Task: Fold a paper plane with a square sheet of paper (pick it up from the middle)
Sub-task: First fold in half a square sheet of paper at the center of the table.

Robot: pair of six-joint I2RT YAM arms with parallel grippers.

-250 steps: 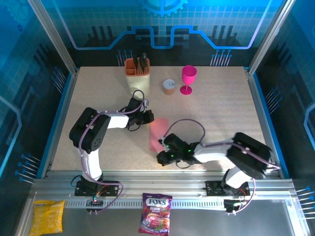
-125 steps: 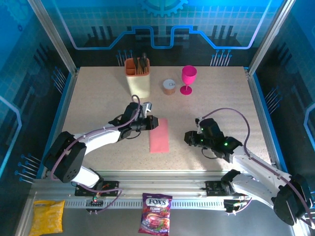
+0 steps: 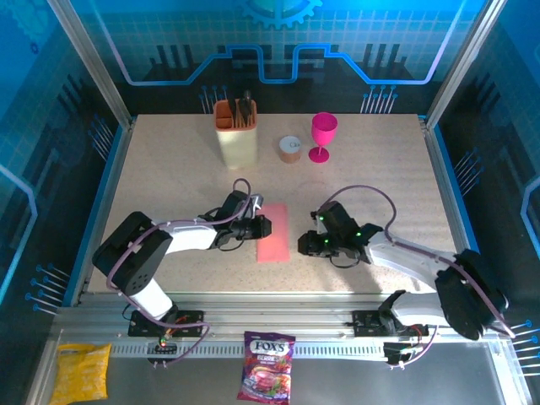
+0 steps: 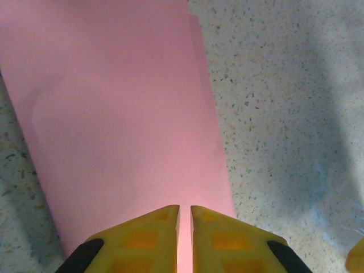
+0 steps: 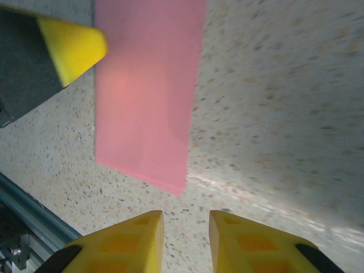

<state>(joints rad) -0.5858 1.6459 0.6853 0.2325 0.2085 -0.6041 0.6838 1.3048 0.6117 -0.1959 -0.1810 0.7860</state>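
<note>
Since half a second ago, the right gripper (image 3: pixel 309 245) has slid left and is now just beside the paper's right long edge. The left arm has pulled its elbow in, and the left gripper (image 3: pixel 263 226) stays at the paper's left edge. The square sheet of paper (image 3: pixel 272 232) hasn't shifted.

It lies flat as a narrow strip near the middle of the table (image 3: pixel 396 177), slightly toward the near edge, long sides running near-to-far. In the left wrist view a second layer edge peeks out along one long side of the paper (image 4: pixel 119 114), so it's probably folded in half; the offset is slight, so not certain.

Left gripper (image 4: pixel 184 207): jaws all but closed with only a thin slit, tips over the strip's edge, nothing visibly pinched.

Right gripper (image 5: pixel 186 216): jaws partly apart with a clear gap, empty, bare table beneath, just clear of the paper's (image 5: pixel 145 96) near corner. One left finger (image 5: pixel 74 45) sits at the strip's other long edge.
</note>
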